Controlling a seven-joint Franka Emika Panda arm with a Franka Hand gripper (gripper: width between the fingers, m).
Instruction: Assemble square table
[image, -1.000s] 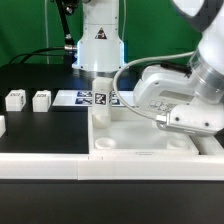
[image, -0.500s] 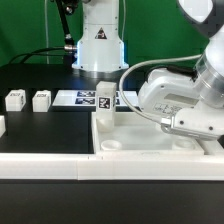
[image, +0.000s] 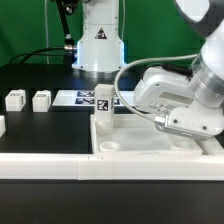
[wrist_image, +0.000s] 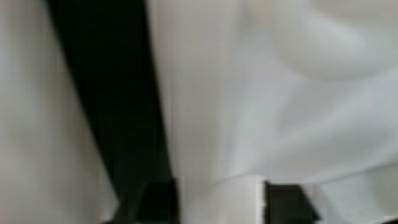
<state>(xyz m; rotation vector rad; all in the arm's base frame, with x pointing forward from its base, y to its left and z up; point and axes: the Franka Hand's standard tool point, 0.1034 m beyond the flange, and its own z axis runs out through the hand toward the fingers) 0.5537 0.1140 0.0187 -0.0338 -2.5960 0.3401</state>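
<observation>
The white square table top lies at the exterior view's lower right, with its raised rim and round corner sockets showing. One white tagged leg block stands upright at its far left corner. Two more leg blocks sit on the black table at the left, and another is at the left edge. My gripper reaches down onto the top. In the wrist view, both dark fingers of the gripper flank a white wall of the top.
The marker board lies flat behind the top, before the robot base. A long white border rail runs along the table's front edge. A black cable trails at the back left.
The arm and hand have stayed in about the same place over the table top. The leg blocks at the left have not moved.
</observation>
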